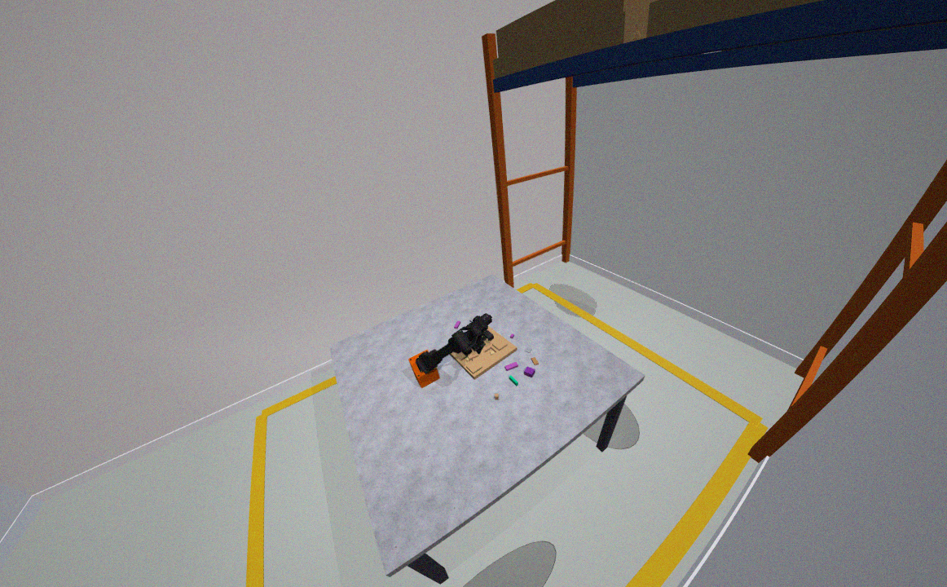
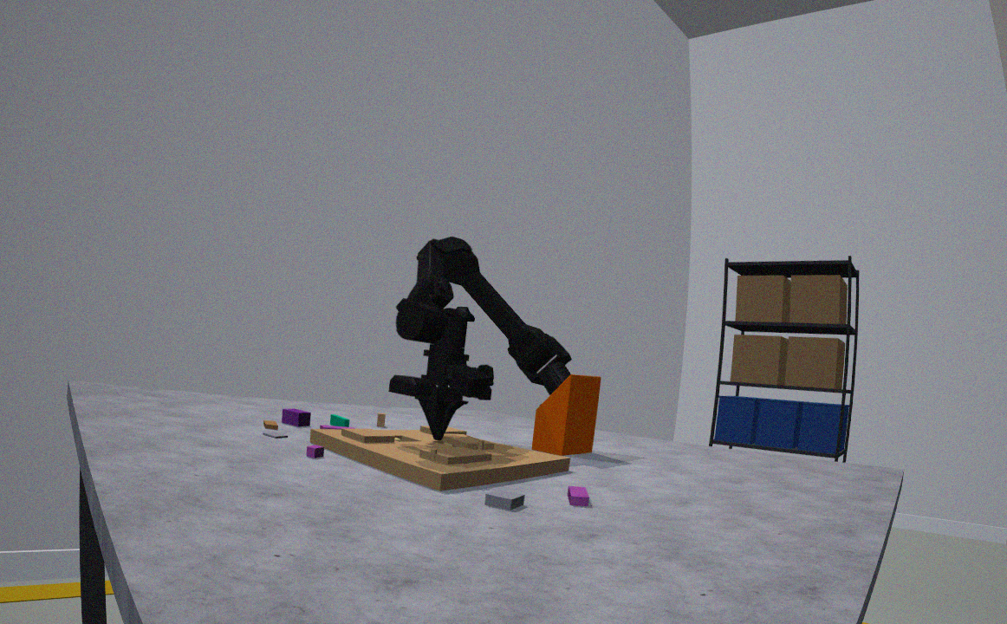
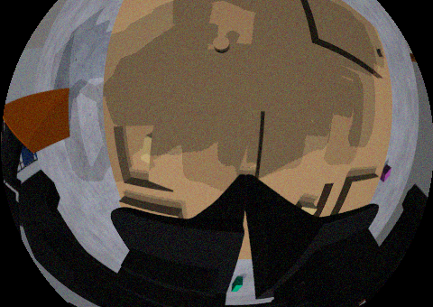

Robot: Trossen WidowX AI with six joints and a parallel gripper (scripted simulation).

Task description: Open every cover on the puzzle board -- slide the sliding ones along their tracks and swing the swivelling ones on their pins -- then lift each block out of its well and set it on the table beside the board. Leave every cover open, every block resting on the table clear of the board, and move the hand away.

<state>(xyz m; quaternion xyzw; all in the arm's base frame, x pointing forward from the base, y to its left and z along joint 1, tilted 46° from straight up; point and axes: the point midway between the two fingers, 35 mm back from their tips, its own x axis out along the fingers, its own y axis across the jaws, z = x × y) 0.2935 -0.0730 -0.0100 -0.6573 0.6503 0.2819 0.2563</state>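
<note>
Pointing down, the shut, empty tool [image 1: 478,350] [image 2: 437,436] [image 3: 244,181] is over the puzzle board [image 1: 477,372] [image 2: 383,458] [image 3: 383,117], nearer the bench's [image 1: 425,474] [image 2: 297,550] [image 3: 90,209] far corner from above; a pale block [image 3: 146,151] seems still in its well, so lifting is left

Grey walls [image 1: 170,182] [image 2: 336,155]; pale floor [image 1: 170,467]; black-framed shelf rack [image 2: 790,327] holding boxes [image 2: 817,298].

In the exterior view, the puzzle board [image 1: 499,359] [image 2: 414,462] [image 3: 225,86] is lying on the table [image 1: 425,467] [image 2: 336,558] [image 3: 90,217]. The arm's pedestal [image 1: 427,377] [image 2: 569,419] [image 3: 45,117] is standing right of the board, a small cube [image 1: 512,335] [image 2: 315,451] [image 3: 385,173] is sitting left of it, two blocks, one [image 2: 503,501] and another [image 1: 457,324] [image 2: 577,497], are resting before it, and a shelf rack [image 2: 790,327] is standing far behind it.
</note>
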